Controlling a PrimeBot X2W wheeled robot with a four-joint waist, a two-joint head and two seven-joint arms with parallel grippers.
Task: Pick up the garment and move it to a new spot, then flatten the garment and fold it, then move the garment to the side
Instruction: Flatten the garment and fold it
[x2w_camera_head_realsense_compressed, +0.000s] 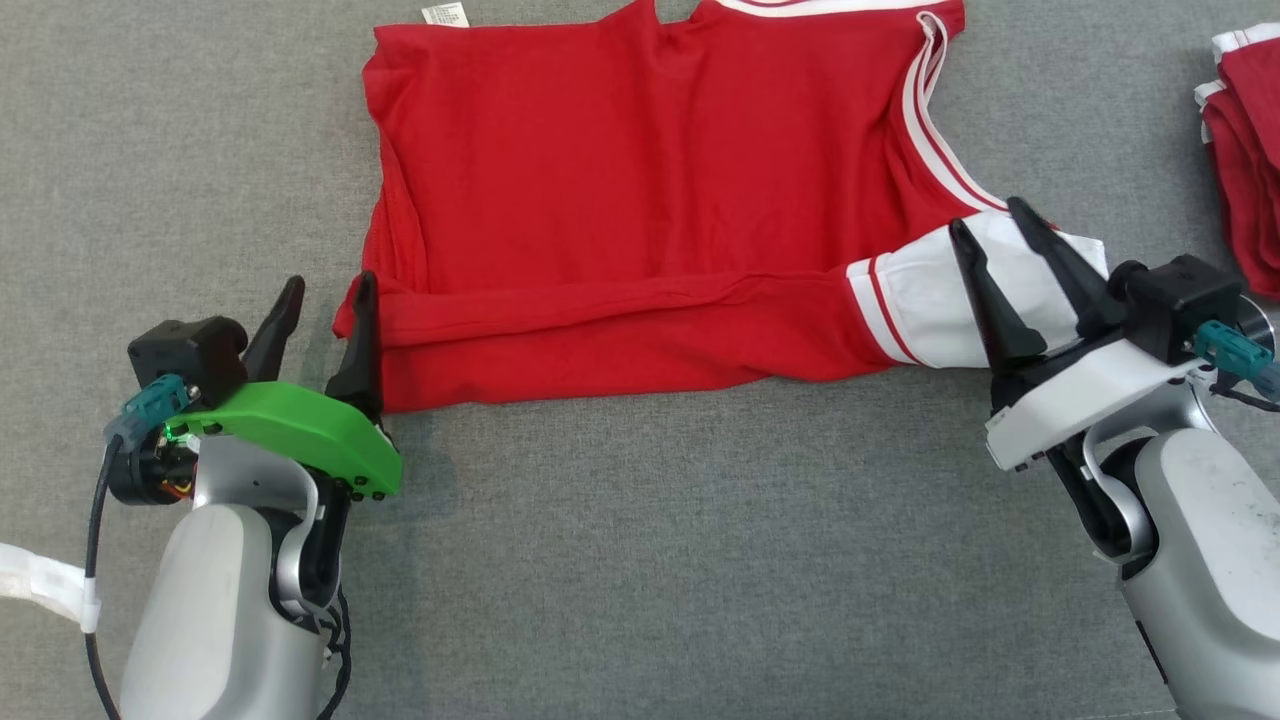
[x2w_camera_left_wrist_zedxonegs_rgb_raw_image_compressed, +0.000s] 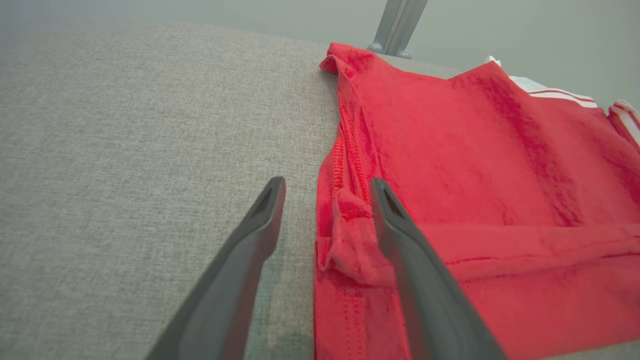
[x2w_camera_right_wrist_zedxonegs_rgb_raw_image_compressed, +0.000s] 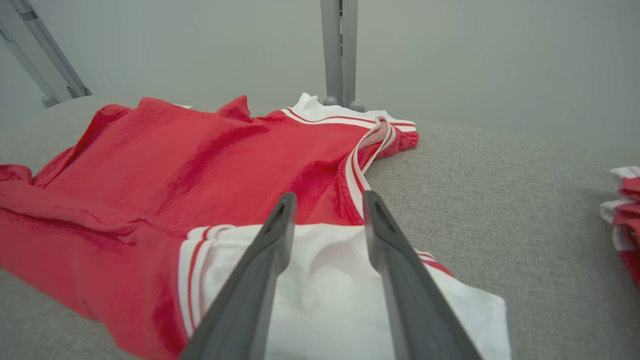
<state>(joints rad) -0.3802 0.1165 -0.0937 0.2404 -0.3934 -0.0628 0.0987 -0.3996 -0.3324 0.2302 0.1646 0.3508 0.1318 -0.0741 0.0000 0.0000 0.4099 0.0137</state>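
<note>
The garment (x2w_camera_head_realsense_compressed: 650, 200) lies spread on the far middle of the grey surface (x2w_camera_head_realsense_compressed: 640, 560), with its near hem doubled over as a fold. The left fingers (x2w_camera_head_realsense_compressed: 360, 345) stand parted astride the near-left corner, holding nothing. The right fingers (x2w_camera_head_realsense_compressed: 985, 295), also parted and empty, sit over the white sleeve (x2w_camera_head_realsense_compressed: 920, 310) at near right. Each pair is probably placed to tend one end of the fold.

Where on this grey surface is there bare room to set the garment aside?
Bare: the grey surface nearest the robot, bordered by the red garment, left gripper and right gripper; also left of the garment. Crowded: right side, where the folded pile lies.
</note>
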